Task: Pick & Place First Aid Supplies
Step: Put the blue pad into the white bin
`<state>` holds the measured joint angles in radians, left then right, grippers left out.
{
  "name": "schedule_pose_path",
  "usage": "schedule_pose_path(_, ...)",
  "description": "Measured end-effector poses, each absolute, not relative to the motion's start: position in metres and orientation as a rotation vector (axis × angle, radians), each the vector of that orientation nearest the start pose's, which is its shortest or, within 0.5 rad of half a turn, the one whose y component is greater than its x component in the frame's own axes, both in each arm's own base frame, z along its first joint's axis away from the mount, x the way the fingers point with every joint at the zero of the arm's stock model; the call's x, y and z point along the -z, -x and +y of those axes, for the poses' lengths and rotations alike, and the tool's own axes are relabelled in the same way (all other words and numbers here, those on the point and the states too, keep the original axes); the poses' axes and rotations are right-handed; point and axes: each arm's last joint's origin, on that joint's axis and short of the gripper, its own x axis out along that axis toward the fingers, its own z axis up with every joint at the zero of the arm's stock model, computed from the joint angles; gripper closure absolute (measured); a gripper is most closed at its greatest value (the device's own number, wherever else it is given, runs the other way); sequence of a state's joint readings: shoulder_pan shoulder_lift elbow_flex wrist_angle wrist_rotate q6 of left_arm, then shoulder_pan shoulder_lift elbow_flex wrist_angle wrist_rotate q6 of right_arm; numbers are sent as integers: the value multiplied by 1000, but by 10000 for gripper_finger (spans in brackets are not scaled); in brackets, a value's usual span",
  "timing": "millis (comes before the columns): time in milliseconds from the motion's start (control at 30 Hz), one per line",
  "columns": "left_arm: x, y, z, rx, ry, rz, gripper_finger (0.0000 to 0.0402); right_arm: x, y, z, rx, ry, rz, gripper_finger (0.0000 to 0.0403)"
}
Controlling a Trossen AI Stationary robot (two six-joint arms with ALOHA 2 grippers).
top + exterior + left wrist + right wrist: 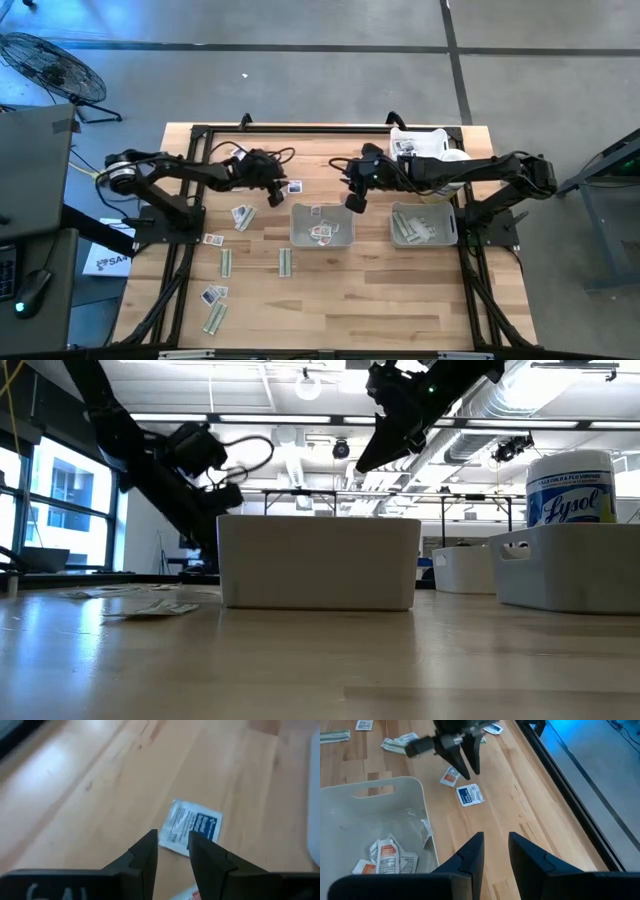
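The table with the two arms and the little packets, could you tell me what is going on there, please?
The robot is sorting first aid packets into grey trays. The left gripper hangs just above a white packet with blue print on the wood beside the middle tray, holding nothing. The right gripper hovers, also holding nothing, by that tray's far right corner. The tray already holds several packets; more packets lie loose on the left.

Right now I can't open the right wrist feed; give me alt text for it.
The right gripper, fingers slightly apart and empty, hovers over bare table beside a grey tray holding white packets. Beyond it the left gripper points down over a white and blue packet; more packets lie scattered farther off.
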<state>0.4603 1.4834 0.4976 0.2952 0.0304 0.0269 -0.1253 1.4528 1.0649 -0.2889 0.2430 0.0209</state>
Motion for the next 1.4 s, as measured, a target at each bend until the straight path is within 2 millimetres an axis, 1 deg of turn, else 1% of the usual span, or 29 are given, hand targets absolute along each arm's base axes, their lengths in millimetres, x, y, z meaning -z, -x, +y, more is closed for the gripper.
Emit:
schedule_pose_path(67, -127, -233, 116, -419, 188, 672, 294, -269, -310, -46, 355, 15, 674, 320)
schedule_pose_path(233, -117, -234, 121, -459, 264, 673, 294, -269, -310, -46, 355, 14, 673, 320)
schedule_pose_path(333, -114, -234, 122, -504, 254, 693, 294, -269, -310, -46, 356, 14, 673, 320)
schedule_pose_path(567, -112, -234, 121, -489, 224, 704, 294, -269, -310, -46, 356, 13, 673, 320)
schedule_pose_path(733, -111, -230, 123, -571, 174, 749, 294, -269, -310, -46, 355, 13, 673, 320)
schedule_pose_path(867, -110, -230, 123, -576, 163, 768, 294, -269, -310, -46, 351, 12, 673, 320)
schedule_pose_path(1100, -117, -235, 126, -582, 176, 775, 294, -269, -310, -46, 352, 11, 673, 320)
schedule_pose_path(1233, -127, -244, 129, -558, 242, 721, 294, -269, -310, -46, 352, 11, 673, 320)
schedule_pose_path(1400, -130, -247, 129, -562, 351, 680, 294, -269, -310, -46, 352, 11, 673, 320)
